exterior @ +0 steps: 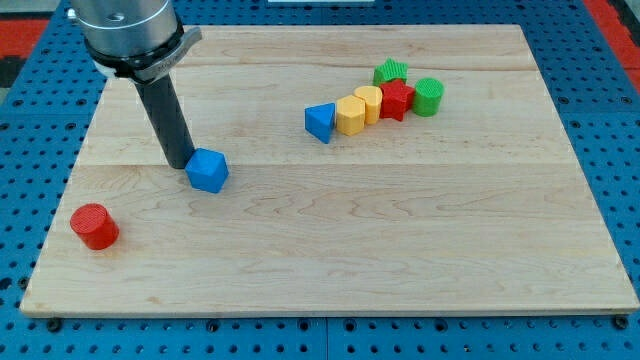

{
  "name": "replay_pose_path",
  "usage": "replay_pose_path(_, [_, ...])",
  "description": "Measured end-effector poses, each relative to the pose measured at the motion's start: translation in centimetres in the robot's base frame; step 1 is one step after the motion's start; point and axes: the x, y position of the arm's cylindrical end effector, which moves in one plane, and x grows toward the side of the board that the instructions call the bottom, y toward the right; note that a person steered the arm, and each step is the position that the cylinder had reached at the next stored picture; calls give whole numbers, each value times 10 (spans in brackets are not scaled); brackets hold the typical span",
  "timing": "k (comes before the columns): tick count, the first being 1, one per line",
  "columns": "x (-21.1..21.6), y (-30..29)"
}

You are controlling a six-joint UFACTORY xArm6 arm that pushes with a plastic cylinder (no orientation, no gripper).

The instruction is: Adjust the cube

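Observation:
A blue cube (208, 170) lies on the wooden board (400, 260) at the view's left of middle. My tip (181, 162) rests on the board just left of the cube, touching or nearly touching its left side. The dark rod rises from there toward the view's top left.
A red cylinder (94, 226) sits near the board's lower left. At upper right is a tight cluster: blue triangular block (320, 122), yellow hexagonal block (350, 115), yellow cylinder (368, 102), red star (397, 99), green star-like block (391, 72), green cylinder (428, 96).

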Motion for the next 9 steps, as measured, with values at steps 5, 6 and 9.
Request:
replay_pose_path(5, [-29,192])
replay_pose_path(6, [-63,179])
replay_pose_path(9, [37,112])
